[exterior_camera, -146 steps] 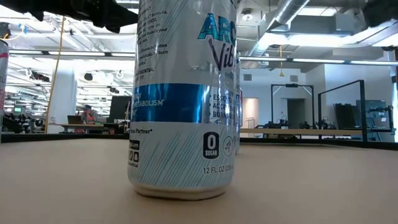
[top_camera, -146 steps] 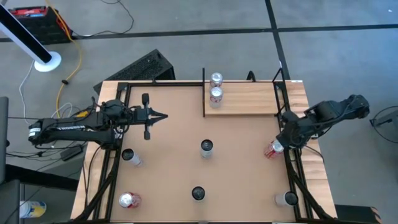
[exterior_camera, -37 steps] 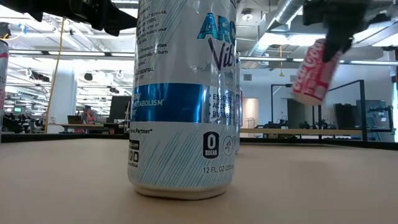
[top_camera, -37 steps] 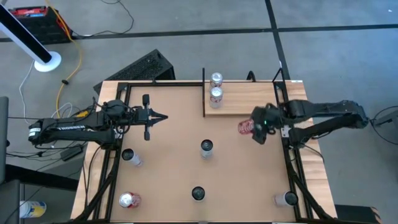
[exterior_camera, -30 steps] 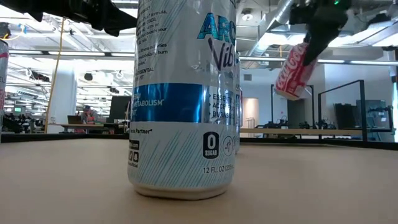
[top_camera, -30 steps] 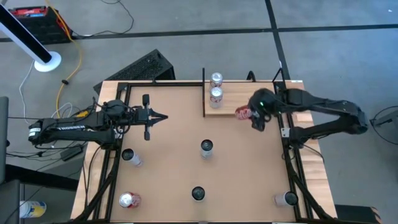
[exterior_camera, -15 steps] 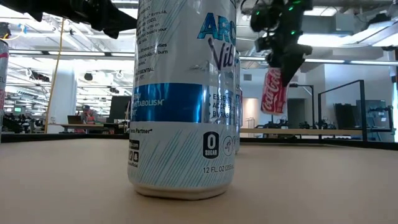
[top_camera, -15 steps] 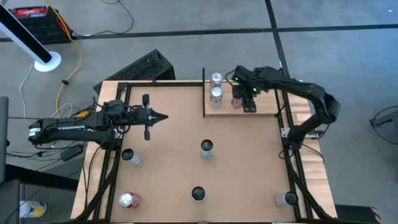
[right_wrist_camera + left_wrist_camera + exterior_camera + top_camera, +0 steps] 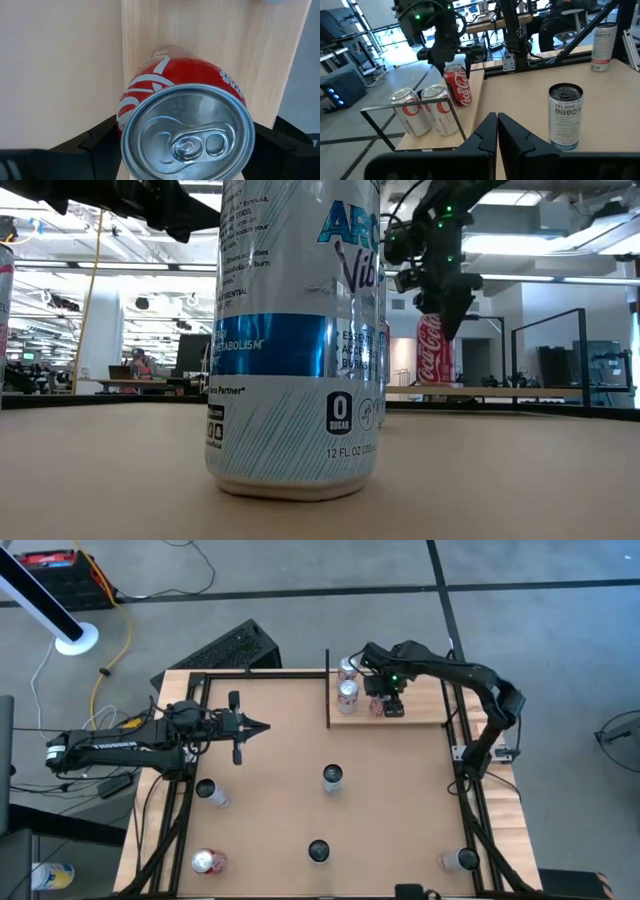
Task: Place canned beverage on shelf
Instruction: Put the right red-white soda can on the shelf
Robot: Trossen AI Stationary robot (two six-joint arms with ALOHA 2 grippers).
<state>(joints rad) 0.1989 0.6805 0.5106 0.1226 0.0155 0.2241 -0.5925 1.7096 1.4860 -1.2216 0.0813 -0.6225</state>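
Right wrist view gives me the best look at the canned beverage [image 9: 185,107]: a red can with white script, silver lid and pull tab facing the lens, standing on the pale grained plank of the shelf [image 9: 210,40]. My right end effector [image 9: 185,165] straddles it, one dark finger at each side of the can; the fingers stand wide, but I cannot tell from here whether they press the can or have let go.

In the high view the same red can [image 9: 378,706] sits in the upper middle of the frame, on the shelf [image 9: 420,700], just right of two silver-topped cans [image 9: 347,680] that stand by the black rod at the shelf's left end. The right end effector [image 9: 386,700] covers part of the red can there.

In the low view the red can [image 9: 434,350] appears upright right of centre, its base level with the shelf edge, the right end effector [image 9: 440,300] directly above it. A big blue-and-white can [image 9: 300,330] fills the foreground and hides the shelf's left part.

The left end effector [image 9: 262,726] is clenched shut, empty, over the counter [image 9: 290,800] at centre left of the high view. From the left wrist view the red can [image 9: 456,85] shows beside the two silver ones.
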